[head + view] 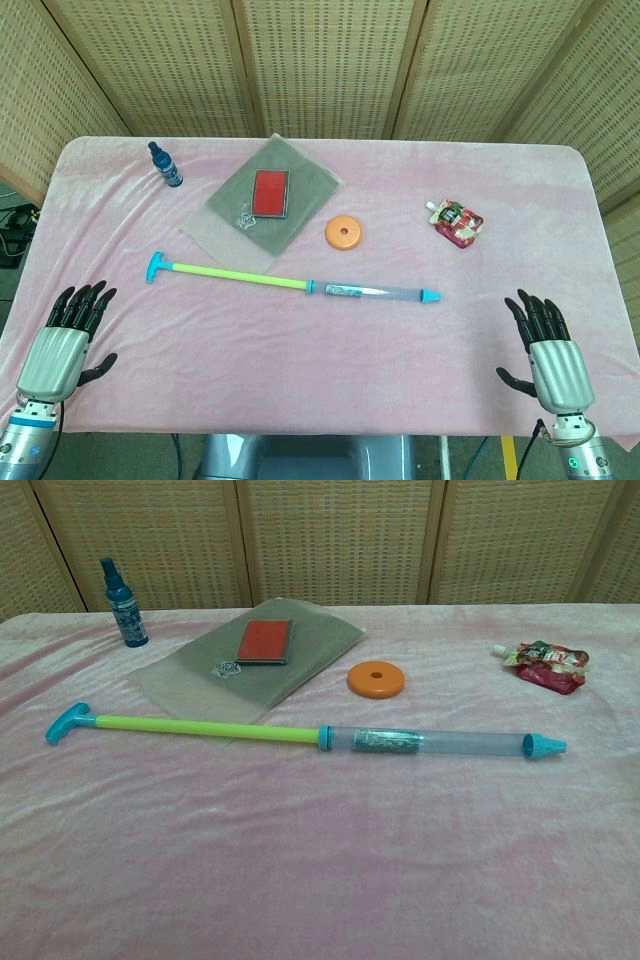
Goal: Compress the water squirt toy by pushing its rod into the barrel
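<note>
Pink table cloth covers whole table. Squirt toy lies flat mid-table, yellow-green rod pulled right out to your left, clear barrel to your right. Grey sheet behind it, red card on top. Your left hand and right hand at near edge, fingers spread, holding nothing, well apart from toy. Orange disc, red pouch, blue spray bottle further back.

One squirt toy, bottle, disc, pouch.

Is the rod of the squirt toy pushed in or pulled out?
Pulled out. A long stretch of the yellow-green rod lies bare between the blue handle and the clear barrel.
</note>
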You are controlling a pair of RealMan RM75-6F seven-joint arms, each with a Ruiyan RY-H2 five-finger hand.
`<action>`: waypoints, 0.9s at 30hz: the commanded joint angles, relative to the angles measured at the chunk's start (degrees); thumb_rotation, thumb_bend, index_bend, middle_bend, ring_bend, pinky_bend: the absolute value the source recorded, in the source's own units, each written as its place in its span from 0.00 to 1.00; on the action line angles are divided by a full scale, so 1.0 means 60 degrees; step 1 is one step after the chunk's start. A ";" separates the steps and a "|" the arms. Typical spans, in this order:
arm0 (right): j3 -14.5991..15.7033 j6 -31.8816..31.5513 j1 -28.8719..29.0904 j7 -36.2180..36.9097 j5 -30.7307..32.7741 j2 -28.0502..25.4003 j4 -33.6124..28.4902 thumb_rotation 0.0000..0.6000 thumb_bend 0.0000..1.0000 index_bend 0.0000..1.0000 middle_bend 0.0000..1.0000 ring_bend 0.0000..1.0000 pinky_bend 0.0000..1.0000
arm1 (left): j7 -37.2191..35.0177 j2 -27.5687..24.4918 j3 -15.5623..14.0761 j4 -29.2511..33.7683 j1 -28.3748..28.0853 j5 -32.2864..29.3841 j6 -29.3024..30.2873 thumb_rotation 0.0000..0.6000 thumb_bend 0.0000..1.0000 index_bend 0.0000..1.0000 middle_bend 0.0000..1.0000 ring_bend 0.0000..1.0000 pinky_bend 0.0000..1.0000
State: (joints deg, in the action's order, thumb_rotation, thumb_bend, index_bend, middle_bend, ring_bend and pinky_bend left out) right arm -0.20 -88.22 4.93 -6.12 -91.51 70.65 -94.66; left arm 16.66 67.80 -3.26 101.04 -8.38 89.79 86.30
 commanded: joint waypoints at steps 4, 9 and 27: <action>-0.0019 0.0017 -0.0022 0.0008 -0.0019 0.0005 -0.0003 1.00 0.21 0.00 0.00 0.00 0.00 | 0.0056 0.0019 0.0033 0.0010 0.0027 0.0050 -0.0052 1.00 0.22 0.00 0.00 0.00 0.00; -0.0067 0.0022 -0.0041 0.0089 0.0007 -0.0041 -0.0053 1.00 0.20 0.00 0.00 0.00 0.00 | 0.0051 0.0016 0.0103 0.0027 0.0057 0.0040 -0.0085 1.00 0.22 0.00 0.00 0.00 0.00; -0.0192 0.0109 -0.0064 0.0368 0.0105 -0.0152 -0.0065 1.00 0.21 0.00 0.00 0.00 0.00 | 0.1246 0.0378 0.1626 0.0246 -0.1157 -0.1437 -0.1445 1.00 0.25 0.21 0.46 0.45 0.45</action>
State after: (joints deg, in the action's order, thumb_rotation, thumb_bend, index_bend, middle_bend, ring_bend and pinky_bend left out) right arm -1.32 -87.59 4.54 -3.95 -90.90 69.75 -95.04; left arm 22.37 69.14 4.59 102.65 -13.33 83.27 79.74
